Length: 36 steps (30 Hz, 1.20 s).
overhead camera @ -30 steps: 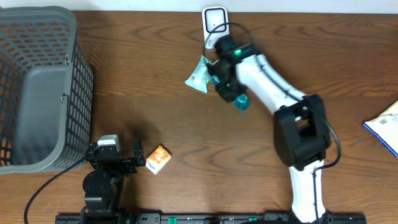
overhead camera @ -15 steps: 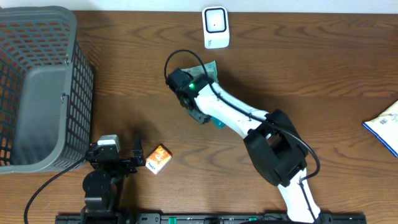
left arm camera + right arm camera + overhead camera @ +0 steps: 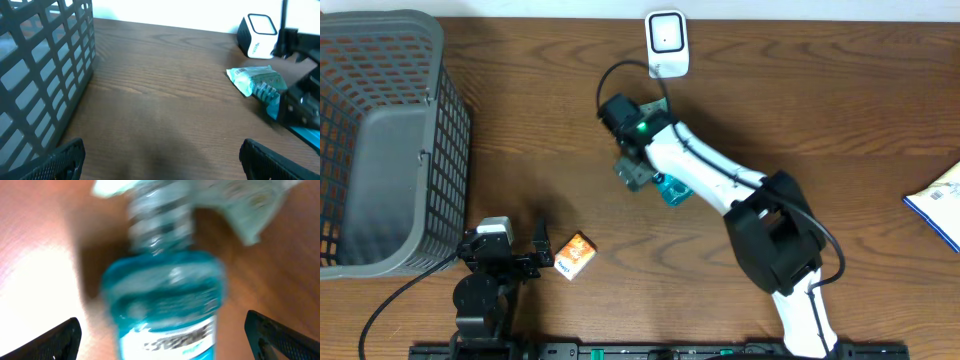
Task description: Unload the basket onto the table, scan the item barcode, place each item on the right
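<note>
- While the brown wooden table point(image 3: 840, 90) fills the overhead view, a grey mesh basket point(image 3: 380, 140) takes up its upper left corner.
- The right arm point(image 3: 720, 175) runs from the lower right up to the centre of the frame. Its right gripper point(image 3: 636, 166) has the jaws spread wide, and the wrist view shows the two fingers at the lower corners gripping nothing.
- The left gripper point(image 3: 538, 252) sits at the lower left, jaws likewise wide and empty.
- The teal bottle point(image 3: 670, 188), which I take to be the item to scan, lies on its side on the table at mid-frame. It is directly under the right gripper and blurred in that wrist view.
- A pale green pouch point(image 3: 255, 80) lies at the bottle's cap end; whether they touch I cannot tell.
- The white scanner point(image 3: 667, 42) stands at the top centre, apart from the bottle.
- A small orange box point(image 3: 575, 255) lies just beside the left gripper.
- By my reading, the step in hand is at the bottle itself, which lies free on the table. The next move calls for closing squarely on its body, then turning its barcode toward the scanner's window.
</note>
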{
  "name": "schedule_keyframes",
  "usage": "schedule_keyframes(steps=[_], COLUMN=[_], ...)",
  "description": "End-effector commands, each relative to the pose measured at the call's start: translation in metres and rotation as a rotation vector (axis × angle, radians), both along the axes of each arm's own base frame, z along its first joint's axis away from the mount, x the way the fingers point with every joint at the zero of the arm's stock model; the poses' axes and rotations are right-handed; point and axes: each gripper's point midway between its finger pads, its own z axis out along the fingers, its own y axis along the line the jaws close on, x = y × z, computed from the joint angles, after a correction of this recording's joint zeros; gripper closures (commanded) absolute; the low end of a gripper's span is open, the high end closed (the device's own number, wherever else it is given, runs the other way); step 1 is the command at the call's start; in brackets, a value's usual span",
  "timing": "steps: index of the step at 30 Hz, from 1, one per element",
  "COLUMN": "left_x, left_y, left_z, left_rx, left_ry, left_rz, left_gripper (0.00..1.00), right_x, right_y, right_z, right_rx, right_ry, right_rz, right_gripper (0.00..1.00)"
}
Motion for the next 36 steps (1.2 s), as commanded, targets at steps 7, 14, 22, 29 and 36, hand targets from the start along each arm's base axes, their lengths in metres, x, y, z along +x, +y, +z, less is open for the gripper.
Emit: schedule_keyframes(steps=[7, 14, 22, 29, 36], left_x=[0.000, 0.000, 0.000, 0.000, 0.000], left_y=[0.001, 0.001, 0.001, 0.001, 0.001], left_z=[-0.012, -0.012, -0.012, -0.012, -0.012], left_rx=[0.012, 0.012, 0.012, 0.012, 0.012], left_ry=[0.027, 0.027, 0.027, 0.027, 0.027], left_rz=[0.004, 0.004, 0.004, 0.004, 0.004], left_gripper=[0.02, 0.02, 0.02, 0.02, 0.02], right_x=[0.014, 0.013, 0.018, 0.019, 0.014], right_y=[0.008, 0.007, -0.002, -0.001, 0.019], right_z=[-0.017, -0.036, -0.064, -0.052, -0.008], right_rx=[0.237, 0.213, 0.157, 0.160, 0.279], right_ry=[0.143, 0.162, 0.165, 0.170, 0.257], right_rz=[0.080, 0.104, 0.080, 0.058, 0.077], right_gripper=[0.01, 0.01, 0.35, 0.58, 0.67])
